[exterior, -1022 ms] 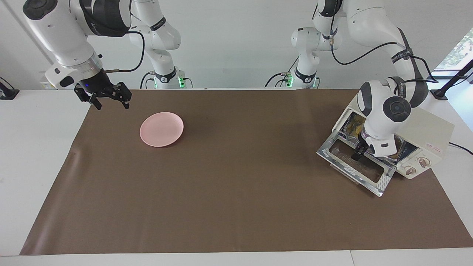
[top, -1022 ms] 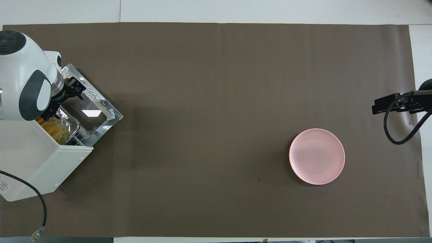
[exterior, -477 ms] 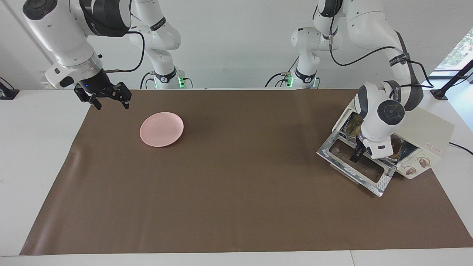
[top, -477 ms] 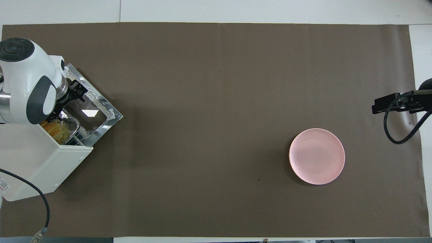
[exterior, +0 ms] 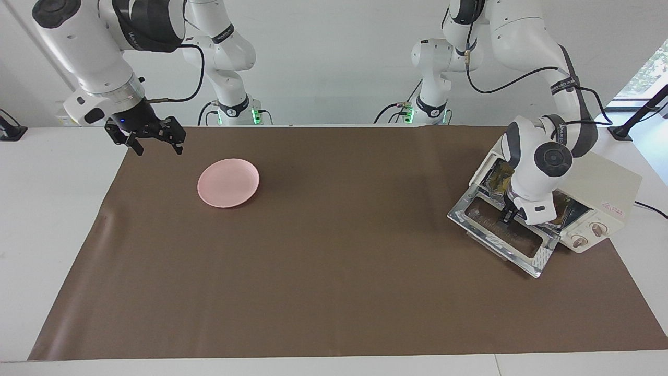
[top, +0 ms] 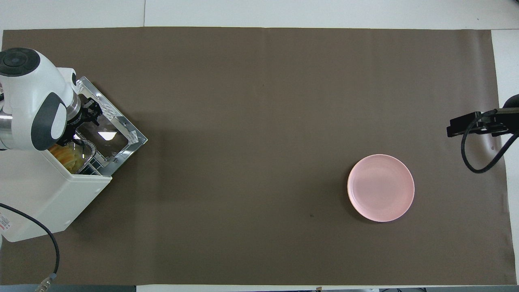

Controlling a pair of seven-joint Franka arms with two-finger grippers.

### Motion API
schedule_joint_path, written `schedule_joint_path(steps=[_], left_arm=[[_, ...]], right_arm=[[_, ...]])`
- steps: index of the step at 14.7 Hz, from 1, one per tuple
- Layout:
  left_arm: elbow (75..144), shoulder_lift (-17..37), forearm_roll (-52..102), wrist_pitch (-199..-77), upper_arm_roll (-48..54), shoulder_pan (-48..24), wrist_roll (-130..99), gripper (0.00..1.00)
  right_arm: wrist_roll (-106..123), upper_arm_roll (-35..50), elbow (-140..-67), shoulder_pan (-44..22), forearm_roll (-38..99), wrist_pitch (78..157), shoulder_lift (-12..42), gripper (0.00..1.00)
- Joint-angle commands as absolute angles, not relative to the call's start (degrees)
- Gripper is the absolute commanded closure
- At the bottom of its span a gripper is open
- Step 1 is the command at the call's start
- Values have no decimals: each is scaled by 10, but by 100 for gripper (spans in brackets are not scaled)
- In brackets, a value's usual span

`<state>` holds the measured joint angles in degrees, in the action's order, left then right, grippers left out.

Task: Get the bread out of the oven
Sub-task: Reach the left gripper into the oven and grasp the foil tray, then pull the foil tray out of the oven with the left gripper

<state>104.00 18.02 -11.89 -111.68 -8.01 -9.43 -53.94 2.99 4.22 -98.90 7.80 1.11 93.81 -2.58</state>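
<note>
A: What do we have, starting with the biggest things?

B: A white table covered by a brown mat. At the left arm's end of it sits the oven, cream-white and boxy, with its glass door dropped flat onto the mat. Toward the right arm's end lies an empty pink plate.

A: And the arms?

B: The left arm bends down over the oven's mouth, and the left gripper sits low at the opening, just above the door's hinge edge. Its fingers are mostly open and closing, but we cannot tell whether they touch anything. The right arm waits, with the right gripper hanging spread open over the mat's edge, near the plate.

A: Where is the bread?

B: The bread is inside the oven, a golden ridged loaf lying in a crinkled foil tray on the rack. In the overhead view only part of it shows past the arm.

A: How should we handle this step?

B: We judge the task to be at the grasp. We would want the fingers to close on the foil rim, not on the loaf itself. The pull should then come straight out through the opening, low and level, so nothing catches the oven's frame. A gentle squeeze seems wise, since the foil may give.
</note>
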Motion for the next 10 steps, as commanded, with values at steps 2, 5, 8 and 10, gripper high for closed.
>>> schedule_joint_path(steps=[2,5,8,10], left_arm=[[1059,169,-133,-1133,-78,-92,-548,86],[1058,169,-133,-1132,-78,-91,-543,100],[1025,176,-134,-1131,-75,-107,-540,100],[1000,189,-127,-1133,-73,-138,-539,100]], right_arm=[[44,47,-992,83,8,933,-33,0],[44,47,-991,83,8,933,-33,0],[44,47,-992,83,7,933,-33,0],[44,47,-992,83,7,933,-33,0]])
